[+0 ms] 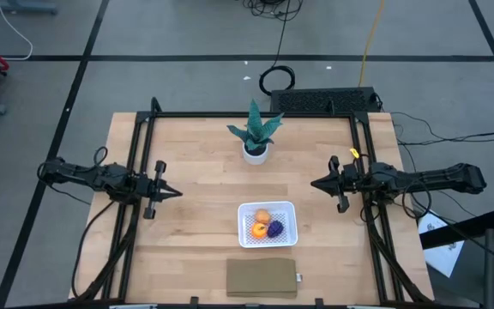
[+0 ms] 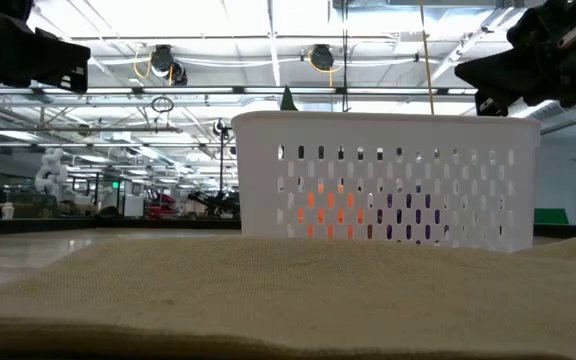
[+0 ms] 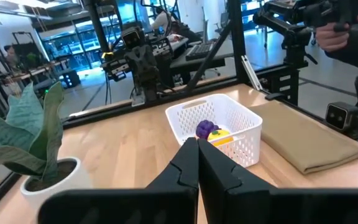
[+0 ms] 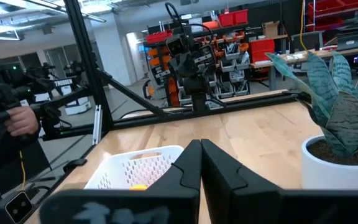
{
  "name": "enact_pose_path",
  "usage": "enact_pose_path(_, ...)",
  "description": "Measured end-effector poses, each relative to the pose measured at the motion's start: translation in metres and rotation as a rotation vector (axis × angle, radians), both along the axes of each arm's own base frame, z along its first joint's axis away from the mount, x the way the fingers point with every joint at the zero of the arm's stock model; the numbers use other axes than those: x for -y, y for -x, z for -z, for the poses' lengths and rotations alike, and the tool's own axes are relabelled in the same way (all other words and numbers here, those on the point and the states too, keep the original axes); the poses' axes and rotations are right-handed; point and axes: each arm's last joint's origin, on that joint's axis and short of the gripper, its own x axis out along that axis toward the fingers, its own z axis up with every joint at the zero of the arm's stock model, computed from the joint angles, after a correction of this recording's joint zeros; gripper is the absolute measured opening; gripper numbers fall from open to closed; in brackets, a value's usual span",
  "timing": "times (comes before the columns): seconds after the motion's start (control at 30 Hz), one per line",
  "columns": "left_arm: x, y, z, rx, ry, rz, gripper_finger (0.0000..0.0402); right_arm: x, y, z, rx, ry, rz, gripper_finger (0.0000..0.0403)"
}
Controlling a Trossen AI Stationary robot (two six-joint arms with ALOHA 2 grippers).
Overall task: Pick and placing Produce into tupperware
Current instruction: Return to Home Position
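The white tupperware [image 1: 268, 224] stands on the table between the arms, toward the near edge. Inside it lie the tan oval fruit [image 1: 262, 216], the bright orange round one [image 1: 258, 230] and the dark purple one [image 1: 274, 228]. The purple fruit [image 3: 206, 129] and a yellow-orange one [image 3: 221, 135] show in the left wrist view; orange and purple glow through the tupperware's holes [image 2: 388, 182] in the low view. My left gripper [image 1: 177, 193] hovers shut at the table's left, pointing right. My right gripper [image 1: 314, 183] hovers shut at the right, pointing left. Neither touches anything.
A green potted plant in a white pot [image 1: 256, 136] stands at the far middle of the table. A flat olive-brown pad [image 1: 262, 277] lies at the near edge, just in front of the tupperware. A person's hand [image 4: 18, 119] shows beyond the table.
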Motion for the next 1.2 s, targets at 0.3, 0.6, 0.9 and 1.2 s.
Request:
enact_pose_path(0.3, 0.0, 0.0, 0.003, -0.031, 0.008, -0.001, 0.0, 0.0, 0.0, 0.005, -0.054, 0.013, 0.0, 0.0)
enact_pose_path(0.6, 0.0, 0.0, 0.005, -0.055, 0.021, -0.004, 0.0, 0.0, 0.0, 0.011, -0.117, 0.006, 0.0, 0.0)
enact_pose_path(0.9, 0.0, 0.0, 0.005, -0.054, 0.015, -0.006, 0.0, 0.0, 0.005, 0.005, -0.051, 0.027, 0.001, 0.0)
enact_pose_path(1.2, 0.0, 0.0, 0.005, -0.053, 0.014, -0.006, 0.0, 0.0, 0.01, 0.003, -0.026, 0.009, 0.0, 0.0)
